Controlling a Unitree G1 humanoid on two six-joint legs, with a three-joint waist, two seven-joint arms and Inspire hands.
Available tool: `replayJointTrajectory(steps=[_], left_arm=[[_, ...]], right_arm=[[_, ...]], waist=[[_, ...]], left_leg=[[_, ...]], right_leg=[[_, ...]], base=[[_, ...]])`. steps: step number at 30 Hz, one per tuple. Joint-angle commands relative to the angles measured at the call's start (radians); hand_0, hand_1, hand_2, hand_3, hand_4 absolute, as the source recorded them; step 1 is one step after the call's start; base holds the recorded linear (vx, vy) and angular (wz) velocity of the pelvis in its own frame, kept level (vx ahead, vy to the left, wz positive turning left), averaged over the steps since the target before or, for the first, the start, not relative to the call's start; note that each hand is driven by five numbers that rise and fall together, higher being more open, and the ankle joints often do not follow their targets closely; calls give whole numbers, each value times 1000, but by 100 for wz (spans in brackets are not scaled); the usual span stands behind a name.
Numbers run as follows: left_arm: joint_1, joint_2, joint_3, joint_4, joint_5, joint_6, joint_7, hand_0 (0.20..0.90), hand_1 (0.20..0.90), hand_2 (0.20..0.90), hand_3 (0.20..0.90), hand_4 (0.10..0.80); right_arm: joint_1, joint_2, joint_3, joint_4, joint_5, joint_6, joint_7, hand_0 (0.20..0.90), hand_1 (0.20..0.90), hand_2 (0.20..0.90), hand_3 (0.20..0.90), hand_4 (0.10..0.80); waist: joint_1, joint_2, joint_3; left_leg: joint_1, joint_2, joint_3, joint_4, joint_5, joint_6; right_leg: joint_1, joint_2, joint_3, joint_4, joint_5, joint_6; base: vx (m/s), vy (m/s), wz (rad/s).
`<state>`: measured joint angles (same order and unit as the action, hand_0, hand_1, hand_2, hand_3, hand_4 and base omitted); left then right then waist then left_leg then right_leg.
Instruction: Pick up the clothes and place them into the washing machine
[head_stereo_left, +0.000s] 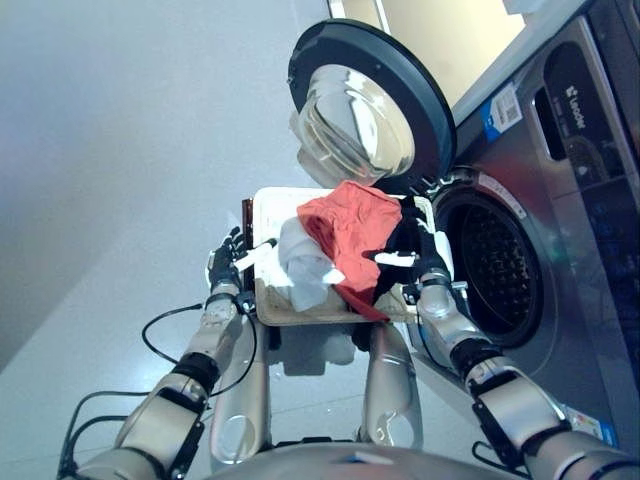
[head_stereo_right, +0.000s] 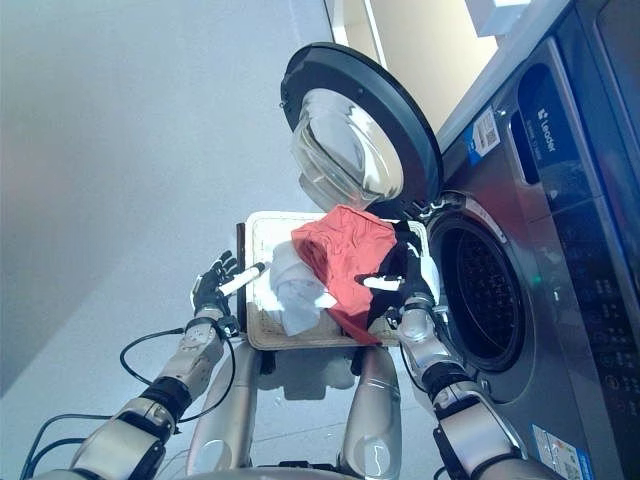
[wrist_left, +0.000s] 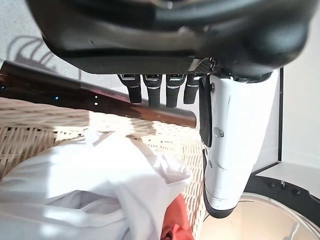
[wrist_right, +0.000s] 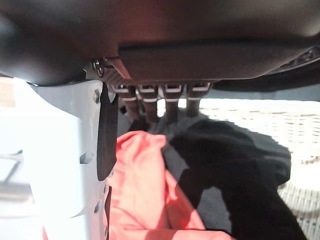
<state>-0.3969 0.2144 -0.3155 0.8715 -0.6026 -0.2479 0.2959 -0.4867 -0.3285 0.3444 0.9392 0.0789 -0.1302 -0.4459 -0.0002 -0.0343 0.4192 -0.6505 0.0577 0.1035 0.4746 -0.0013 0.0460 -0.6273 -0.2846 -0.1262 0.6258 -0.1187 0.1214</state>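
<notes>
A wicker basket (head_stereo_left: 300, 312) stands in front of me with clothes heaped in it. A red garment (head_stereo_left: 350, 225) lies on top, a white one (head_stereo_left: 305, 262) to its left and a black one (head_stereo_left: 405, 235) at the right edge. My left hand (head_stereo_left: 226, 265) is at the basket's left rim, open, its fingers over the dark rim bar (wrist_left: 100, 102). At the basket's right side my right hand (head_stereo_left: 432, 268) is open, with its thumb over the red garment (wrist_right: 145, 185) and its fingers against the black one (wrist_right: 235, 165).
The washing machine (head_stereo_left: 560, 200) stands to the right. Its round door (head_stereo_left: 365, 110) is swung open above the basket, and the dark drum (head_stereo_left: 495, 275) is just right of my right hand. Pale floor spreads to the left.
</notes>
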Motion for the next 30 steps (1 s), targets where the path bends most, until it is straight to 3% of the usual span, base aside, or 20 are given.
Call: replayJointTrajectory(steps=[1, 14, 30], left_arm=[[-18, 12, 19, -41, 17, -74, 24, 900, 900, 900, 900, 800], [-27, -4, -16, -35, -6, -78, 15, 900, 900, 900, 900, 800], [16, 3, -24, -101, -34, -76, -29, 900, 900, 900, 900, 800]], right_arm=[[-35, -30, -24, -24, -54, -34, -83, 900, 900, 900, 900, 800], [-113, -12, -4, 270, -74, 40, -101, 900, 900, 900, 900, 800], [-111, -51, -12, 283, -14, 25, -18, 900, 900, 900, 900, 800]], waist=[[-2, 20, -39], [11, 49, -50], [35, 63, -61]], left_leg=[[-5, 55, -38, 215, -188, -89], [-40, 47, -34, 249, -207, -82], [-66, 37, -43, 229, -194, -79]], right_leg=[[-17, -9, 20, -69, 122, 2], [-58, -27, 21, -22, 98, 0], [-76, -46, -3, -28, 91, 5]], base=[[-35, 5, -5], [3, 7, -1], [7, -3, 4]])
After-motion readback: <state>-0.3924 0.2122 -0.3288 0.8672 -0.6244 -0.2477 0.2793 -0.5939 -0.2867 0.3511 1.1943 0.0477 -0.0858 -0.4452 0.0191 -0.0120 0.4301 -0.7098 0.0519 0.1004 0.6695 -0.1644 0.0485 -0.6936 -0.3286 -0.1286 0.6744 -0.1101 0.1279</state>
